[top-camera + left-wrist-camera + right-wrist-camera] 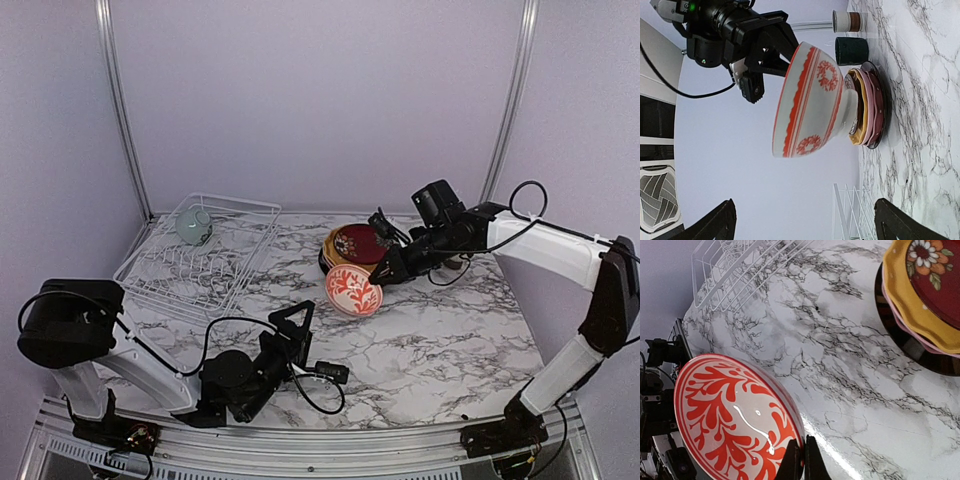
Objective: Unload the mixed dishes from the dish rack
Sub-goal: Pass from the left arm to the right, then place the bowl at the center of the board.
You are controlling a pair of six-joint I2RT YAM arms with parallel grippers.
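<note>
The right end effector (800,460) is clenched on the rim of a red-and-white bowl (353,290), just a thin pinch at one edge. It holds the bowl tipped, just in front of the plate stack (355,245) on the marble tabletop (450,340). From where I stand I can't tell whether the bowl's foot is resting on the surface or hanging just above it. The left end effector (805,205) is raised near the front edge, released and wide apart with nothing in it, pointing at the bowl. The dish rack (235,199) is well off to the left at the back, with a pale green bowl (193,226) inside it waiting to be taken out. My worry is that rim grip: with the weight hanging off one edge, the bowl could swivel between the fingers or slip out. If it's let go while tilted, I'd expect it to rock over and knock the plates, or roll. The dark teal mug (851,51) and a pale cup (847,21) stand just beyond the stack, so a careless swing of that arm could catch them too.
</note>
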